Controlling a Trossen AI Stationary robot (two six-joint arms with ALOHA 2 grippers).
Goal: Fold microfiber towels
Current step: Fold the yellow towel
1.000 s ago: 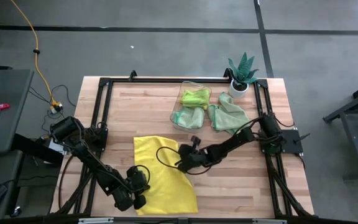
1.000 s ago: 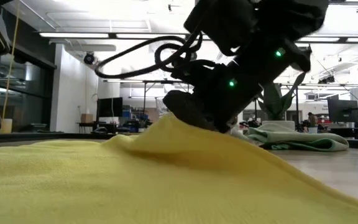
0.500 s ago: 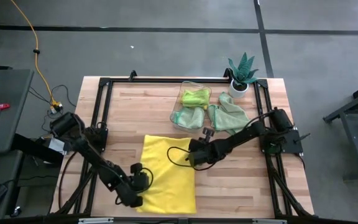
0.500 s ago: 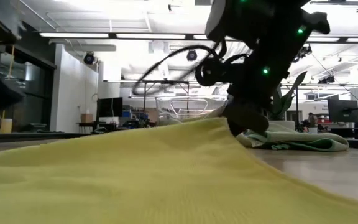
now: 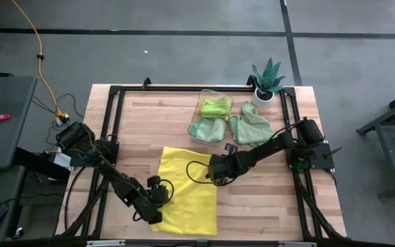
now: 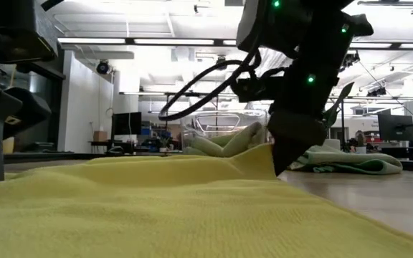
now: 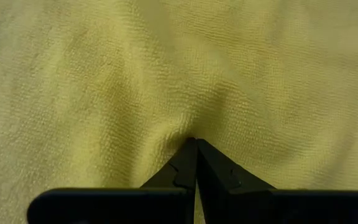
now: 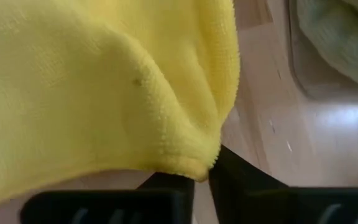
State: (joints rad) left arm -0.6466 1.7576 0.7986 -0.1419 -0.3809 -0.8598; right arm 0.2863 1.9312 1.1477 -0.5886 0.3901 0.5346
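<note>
On the wooden table point(image 5: 149, 123), yellow towel point(image 5: 187, 185) pinched between closed left tool point(image 5: 158, 209) and right tool point(image 5: 216, 173), edges gripped.

Yellow towel point(image 5: 187, 189) spread on table front-centre, slightly rumpled; mint towel point(image 5: 252, 127) crumpled beside bin; green towels point(image 5: 211, 116) bunched inside bin.

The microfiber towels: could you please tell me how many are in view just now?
4: a yellow towel spread on the table, two green ones, lime and pale, in the clear bin, and a pale green one beside it. More may be hidden in the bin.
</note>
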